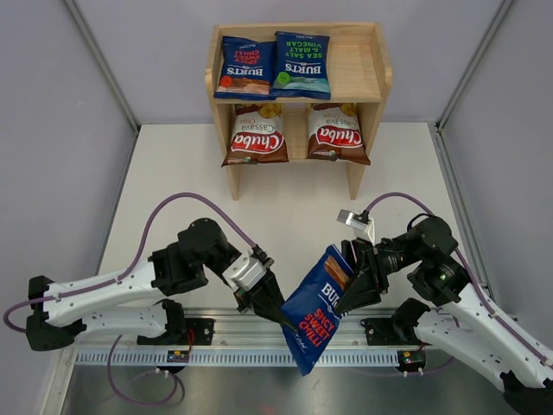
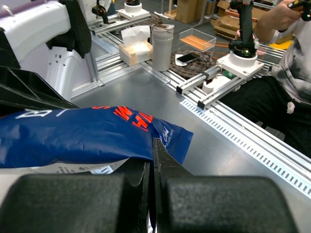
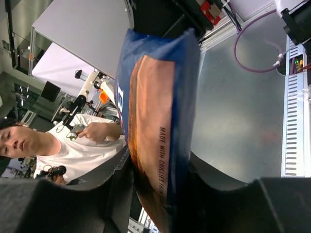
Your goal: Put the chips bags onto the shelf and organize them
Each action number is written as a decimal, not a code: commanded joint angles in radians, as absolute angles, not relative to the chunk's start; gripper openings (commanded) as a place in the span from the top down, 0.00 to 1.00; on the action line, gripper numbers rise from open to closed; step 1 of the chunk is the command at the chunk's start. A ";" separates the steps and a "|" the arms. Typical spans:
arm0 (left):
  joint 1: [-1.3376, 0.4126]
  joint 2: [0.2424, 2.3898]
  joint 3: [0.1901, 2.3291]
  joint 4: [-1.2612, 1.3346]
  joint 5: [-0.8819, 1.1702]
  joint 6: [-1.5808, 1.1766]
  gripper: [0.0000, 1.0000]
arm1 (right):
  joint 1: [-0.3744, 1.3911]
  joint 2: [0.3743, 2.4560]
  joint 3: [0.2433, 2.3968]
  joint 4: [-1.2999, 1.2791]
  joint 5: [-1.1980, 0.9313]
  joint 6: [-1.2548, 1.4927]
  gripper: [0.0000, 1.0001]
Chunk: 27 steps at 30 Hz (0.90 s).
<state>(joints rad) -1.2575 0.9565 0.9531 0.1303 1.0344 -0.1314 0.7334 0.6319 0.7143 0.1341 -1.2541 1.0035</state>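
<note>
Shelf (image 1: 356,69) sits at the far edge of the tabletop (image 1: 294,216), roughly centred.

Top tier: two Burts bags lying flat, side by side and touching. The chilli one (image 1: 245,67) is by the left side panel and the sea salt & vinegar one (image 1: 302,63) is mid-tier. Their print reads upside down from the top camera. The right end of that tier is bare wood.

Lower tier: two Chuba bags, left (image 1: 256,136) and right (image 1: 338,133), side by side with logos facing up. Their front ends stick out past the shelf front.

Third Burts bag (image 1: 315,311) is off the shelf, at the near edge of the tabletop between the two arm bases. It's tilted, with one end up and to the right and the other down over the rail (image 1: 130,354). Can't tell if the low corner touches anything.

Left jaws: together, pinched on the bag's (image 2: 82,136) thin left edge.

Right jaws: one finger on each side of the bag's (image 3: 155,121) upper part. They're still part open, so they're not clamped on it yet.
</note>
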 commanded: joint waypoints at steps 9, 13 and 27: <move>-1.253 0.902 0.907 0.046 1.101 -0.028 1.00 | 0.744 0.646 0.798 0.121 -1.197 1.012 0.50; -1.250 0.900 0.919 0.002 1.091 -0.006 1.00 | 0.746 0.652 0.801 0.104 -1.201 1.005 0.56; -1.000 0.851 0.842 0.101 1.058 -0.225 0.93 | 0.744 0.634 0.943 -0.337 -1.143 0.721 0.86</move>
<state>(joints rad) -1.0649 0.8738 0.8543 0.0216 1.0470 -0.1497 0.7334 0.6434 0.8783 -0.1909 -1.1332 0.8211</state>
